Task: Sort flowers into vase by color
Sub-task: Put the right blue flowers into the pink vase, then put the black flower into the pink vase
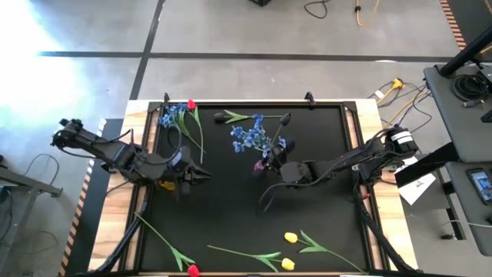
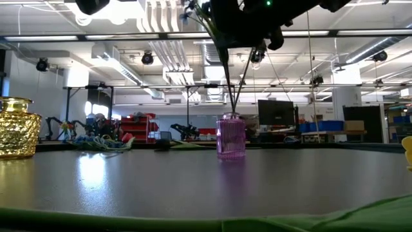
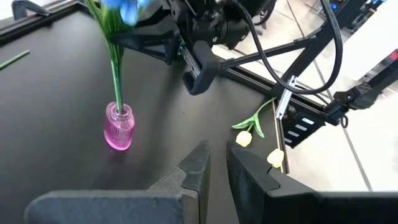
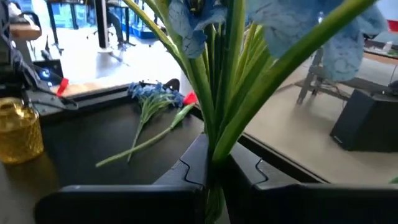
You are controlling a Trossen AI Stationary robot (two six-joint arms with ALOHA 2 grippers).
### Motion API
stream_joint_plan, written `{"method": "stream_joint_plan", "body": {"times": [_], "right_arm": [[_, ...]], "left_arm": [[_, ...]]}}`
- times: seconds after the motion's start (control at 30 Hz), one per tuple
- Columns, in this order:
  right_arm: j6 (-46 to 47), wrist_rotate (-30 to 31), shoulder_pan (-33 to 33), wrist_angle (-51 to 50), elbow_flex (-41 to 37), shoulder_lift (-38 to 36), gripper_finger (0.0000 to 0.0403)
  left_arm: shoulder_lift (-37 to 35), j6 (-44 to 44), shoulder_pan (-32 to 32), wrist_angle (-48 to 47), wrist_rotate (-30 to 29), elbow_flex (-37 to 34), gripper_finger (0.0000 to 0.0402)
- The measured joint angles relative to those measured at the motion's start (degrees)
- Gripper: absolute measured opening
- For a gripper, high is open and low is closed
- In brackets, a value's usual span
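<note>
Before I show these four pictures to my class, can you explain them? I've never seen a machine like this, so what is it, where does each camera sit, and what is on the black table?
It is a robot with two dark arms at a table, each ending in a two-finger gripper. One picture looks straight down, one looks level across the tabletop, and one camera rides on each wrist.

The right gripper is shut on the green stems of a blue flower bunch, which stand in a small pink vase. The left gripper waits nearby, fingers almost together, holding nothing. Beside it is a gold vase.

On the table lie more blue flowers with a red tulip at one edge, and yellow tulips and another red tulip at the opposite edge.
</note>
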Motion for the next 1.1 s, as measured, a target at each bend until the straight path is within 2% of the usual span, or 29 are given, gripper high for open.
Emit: {"method": "stream_joint_plan", "body": {"times": [0.1,0.2,0.4,0.53,0.67,0.8,0.97,1.1], "right_arm": [[2.51,-0.23,0.0,-1.7,0.02,0.11,0.0035],[5.25,-3.38,-0.13,-2.67,0.02,0.15,0.0052],[12.06,-6.0,-0.15,-8.25,0.45,-0.41,0.0105],[18.76,-13.97,-0.15,-20.07,3.43,-2.64,0.014],[26.37,-21.65,-0.13,-36.57,8.63,-3.77,0.0167],[30.95,-28.29,-0.15,-54.59,15.87,-3.89,0.019],[30.98,-35.0,-0.15,-68.2,22.35,-3.95,0.0212],[28.16,-39.15,-0.14,-74.33,27.41,-5.12,0.0226]], "left_arm": [[0.39,-0.4,-0.17,0.05,-1.51,0.0,0.0039],[0.71,-0.74,-0.15,0.05,-2.01,0.0,0.0039],[1.18,-1.01,-0.15,-1.61,-2.02,0.0,0.0039],[0.6,-2.88,-0.15,-4.57,-2.92,0.0,0.0039],[-0.15,-4.84,-0.11,-7.6,-5.47,0.0,0.0039],[-0.48,-7.37,-0.04,-12.73,-11.89,0.0,0.0039],[-0.46,-10.25,0.11,-18.13,-21.12,0.0,0.0039],[-0.61,-12.06,1.24,-21.12,-24.48,0.0,0.0039]]}}
